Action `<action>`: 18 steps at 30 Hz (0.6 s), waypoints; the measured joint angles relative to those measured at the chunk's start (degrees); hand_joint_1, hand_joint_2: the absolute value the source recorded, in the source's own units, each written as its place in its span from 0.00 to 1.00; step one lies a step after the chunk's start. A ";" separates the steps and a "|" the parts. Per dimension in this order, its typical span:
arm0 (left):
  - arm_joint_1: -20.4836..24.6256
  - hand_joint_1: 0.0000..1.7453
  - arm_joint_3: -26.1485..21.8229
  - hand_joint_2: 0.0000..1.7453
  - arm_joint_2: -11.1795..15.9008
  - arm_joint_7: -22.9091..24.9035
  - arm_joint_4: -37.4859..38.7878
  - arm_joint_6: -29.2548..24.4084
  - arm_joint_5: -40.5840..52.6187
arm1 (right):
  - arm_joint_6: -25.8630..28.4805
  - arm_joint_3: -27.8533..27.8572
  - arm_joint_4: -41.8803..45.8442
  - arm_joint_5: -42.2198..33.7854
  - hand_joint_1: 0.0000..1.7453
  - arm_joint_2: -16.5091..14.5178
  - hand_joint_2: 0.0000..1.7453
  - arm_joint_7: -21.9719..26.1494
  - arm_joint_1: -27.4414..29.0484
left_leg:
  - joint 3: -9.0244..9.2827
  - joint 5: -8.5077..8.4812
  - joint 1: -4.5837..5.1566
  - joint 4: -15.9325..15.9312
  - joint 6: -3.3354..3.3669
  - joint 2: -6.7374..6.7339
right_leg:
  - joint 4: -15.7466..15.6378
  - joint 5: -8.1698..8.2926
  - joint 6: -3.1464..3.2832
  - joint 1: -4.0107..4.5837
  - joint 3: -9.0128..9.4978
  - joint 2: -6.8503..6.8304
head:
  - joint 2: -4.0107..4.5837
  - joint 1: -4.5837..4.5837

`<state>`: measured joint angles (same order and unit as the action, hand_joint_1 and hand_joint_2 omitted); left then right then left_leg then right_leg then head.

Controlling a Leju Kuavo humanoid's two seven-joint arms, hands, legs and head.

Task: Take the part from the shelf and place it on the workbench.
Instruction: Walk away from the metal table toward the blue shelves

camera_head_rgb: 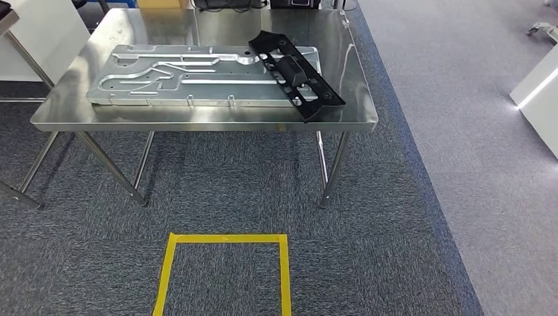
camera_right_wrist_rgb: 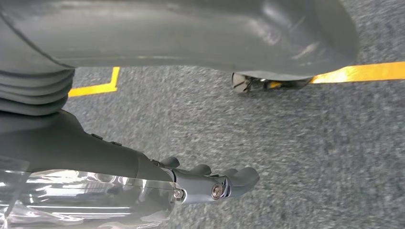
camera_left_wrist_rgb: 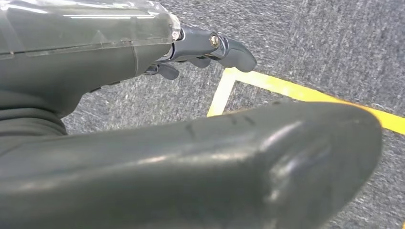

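The black elongated part [camera_head_rgb: 296, 68] lies at an angle on the right half of the steel workbench [camera_head_rgb: 197, 122], one end over a large silver machined plate [camera_head_rgb: 184, 76] and the other near the bench's front right corner. My left hand [camera_left_wrist_rgb: 191, 47] hangs over the carpet with its fingers [camera_left_wrist_rgb: 234, 51] extended and the thumb [camera_left_wrist_rgb: 215, 162] apart, holding nothing. My right hand [camera_right_wrist_rgb: 205, 183] also hangs above the carpet, fingers [camera_right_wrist_rgb: 239, 177] stretched out, and it too holds nothing.
A yellow tape square [camera_head_rgb: 224, 270] marks the dark carpet in front of the workbench. A second table [camera_head_rgb: 26, 39] stands at the left and white furniture [camera_head_rgb: 539, 92] at the right. A lighter grey carpet strip [camera_head_rgb: 474, 131] runs along the right side.
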<state>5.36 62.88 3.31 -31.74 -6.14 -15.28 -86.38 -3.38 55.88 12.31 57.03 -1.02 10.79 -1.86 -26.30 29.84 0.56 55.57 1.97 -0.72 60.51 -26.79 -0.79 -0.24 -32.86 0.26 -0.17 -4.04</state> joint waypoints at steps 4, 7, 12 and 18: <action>0.24 0.00 0.54 0.00 0.08 0.37 -0.01 0.05 0.00 | -1.07 0.81 -0.01 -0.57 0.00 -0.02 0.00 -0.42 -0.05 | -0.75 0.11 -0.01 0.40 -0.98 0.36 | -3.37 -0.15 0.98 0.00 1.30 -0.21 | 0.00 -0.01; 0.33 0.00 0.73 0.00 0.29 0.56 -0.04 0.12 0.00 | -1.44 1.15 -0.03 -0.64 0.00 -0.19 0.00 -0.67 -0.20 | -2.87 3.00 -0.30 5.06 -2.14 0.52 | -4.37 0.17 1.50 -0.49 1.71 -1.06 | 0.00 -0.01; 0.05 0.00 0.79 0.00 0.42 1.37 -0.04 0.33 0.01 | -1.89 1.43 -0.07 -0.39 0.00 -0.22 0.00 -1.68 -0.35 | -8.55 4.54 -1.64 14.65 -3.80 0.36 | -4.10 -0.06 1.48 -0.75 1.73 -2.85 | 0.00 -0.01; 0.25 0.00 2.14 0.00 0.53 6.39 -0.11 1.70 0.22 | -1.73 1.43 -0.07 0.81 0.00 -0.05 0.00 -5.93 -0.83 | -4.20 -1.25 -1.59 2.49 -2.35 -2.33 | -2.74 -0.81 -0.52 -0.58 1.75 -5.12 | 0.00 -0.02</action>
<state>5.61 65.02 3.84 -25.34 -6.25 -13.58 -86.16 -5.11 57.31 12.24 57.84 -1.07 4.86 -2.69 -30.50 28.59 -1.03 58.06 -0.38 -3.06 57.76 -27.60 -1.32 -0.82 -31.12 -4.86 -0.17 -4.05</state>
